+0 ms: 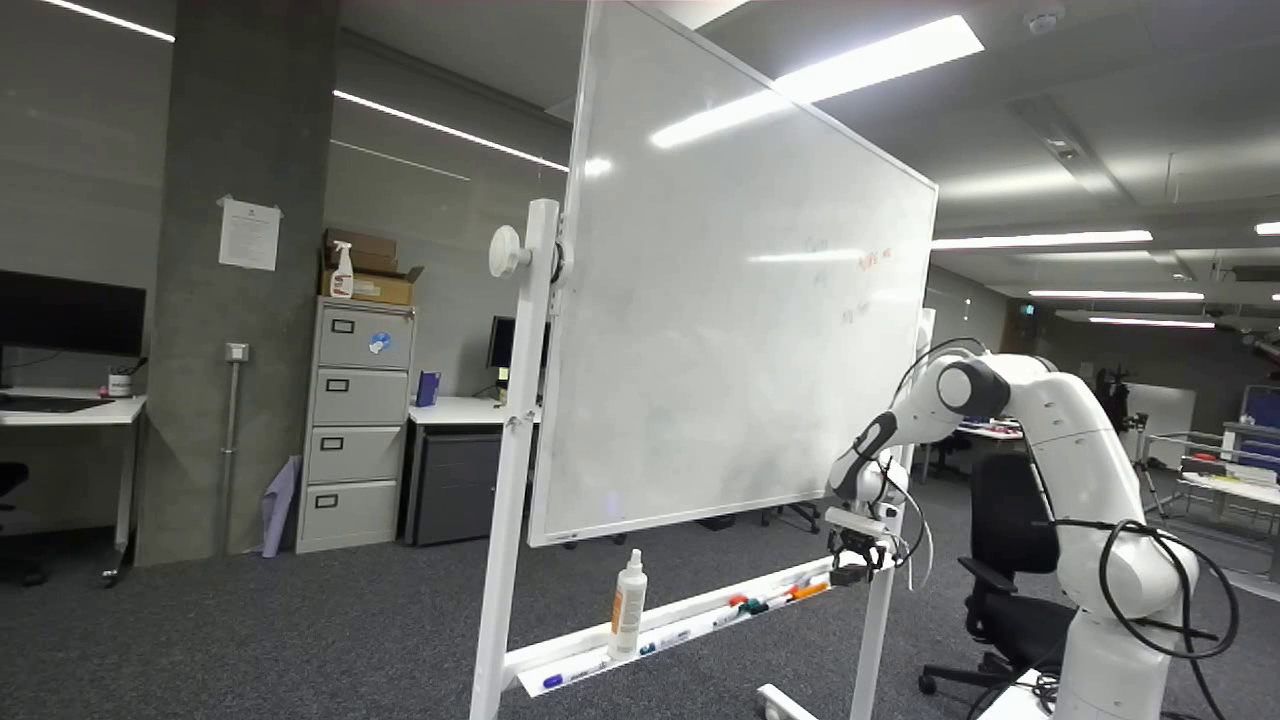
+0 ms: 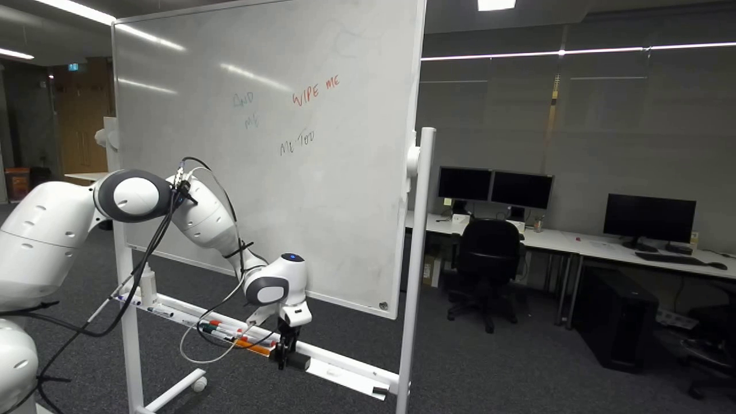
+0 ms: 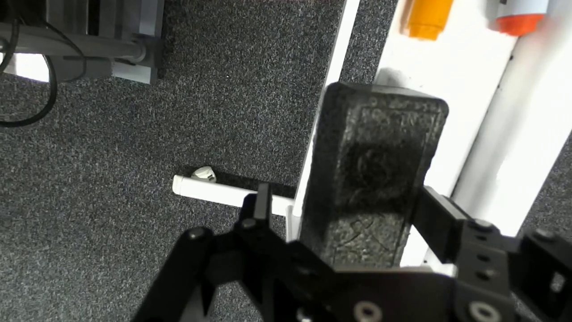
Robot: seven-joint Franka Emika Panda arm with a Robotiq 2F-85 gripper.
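My gripper (image 3: 347, 197) is open, its fingers on either side of a dark, worn block-shaped eraser (image 3: 375, 156). In the wrist view a gap shows between the left finger and the eraser; the right finger is close to its side, and I cannot tell whether they touch. The eraser is at the white pen tray (image 2: 339, 374) under a whiteboard (image 2: 201, 190). The gripper points down there in both exterior views (image 1: 858, 560) (image 2: 286, 351). An orange marker (image 3: 431, 18) and a red-tipped marker (image 3: 520, 22) lie beyond the eraser. The board bears red writing (image 2: 316, 90) and black writing (image 2: 296, 143).
A white spray bottle (image 1: 628, 605) stands on the tray, with several markers (image 1: 685, 635) along it. A small black item (image 2: 379, 391) lies at the tray's end. Stand posts (image 2: 417, 259) flank the board. A black office chair (image 1: 1010, 560) stands behind the arm.
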